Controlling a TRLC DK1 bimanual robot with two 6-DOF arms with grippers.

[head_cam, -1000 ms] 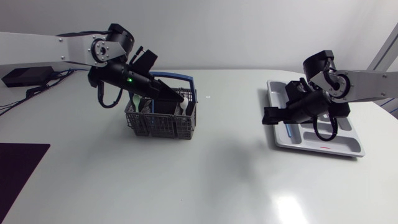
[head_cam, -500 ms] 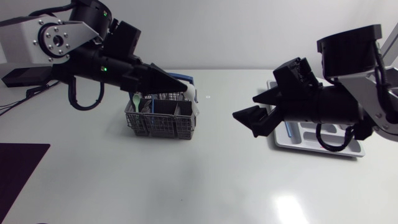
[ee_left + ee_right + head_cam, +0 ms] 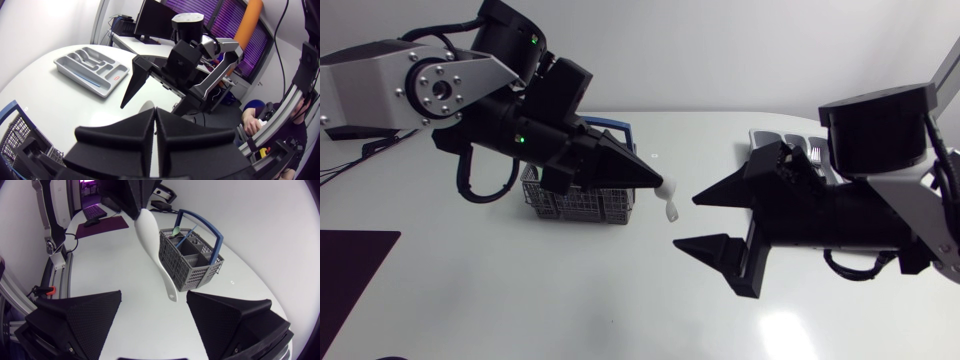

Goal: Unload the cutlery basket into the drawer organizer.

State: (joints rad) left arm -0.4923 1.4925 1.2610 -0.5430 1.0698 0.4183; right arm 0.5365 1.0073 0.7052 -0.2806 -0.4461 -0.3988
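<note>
white spoon (image 3: 670, 203) has been lifted from the basket (image 3: 582, 206), pinched by left gripper (image 3: 658, 183); handover is due; right gripper (image 3: 685, 220), held wide, must be closed on it.

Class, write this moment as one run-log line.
left gripper: shut on white spoon, held mid-air | right gripper: open, facing spoon handle | cutlery basket: green spoon inside

White bench (image 3: 520, 290), glossy. Grey mesh cutlery basket (image 3: 578, 208) with a blue handle stands rear-left of middle. Grey drawer organizer (image 3: 75, 76) lies flat on the right side, well apart from the basket, long side near the bench edge. Dark mat (image 3: 350, 270) at the front-left corner. Cables (image 3: 345, 160) trail along the rear-left edge.
</note>
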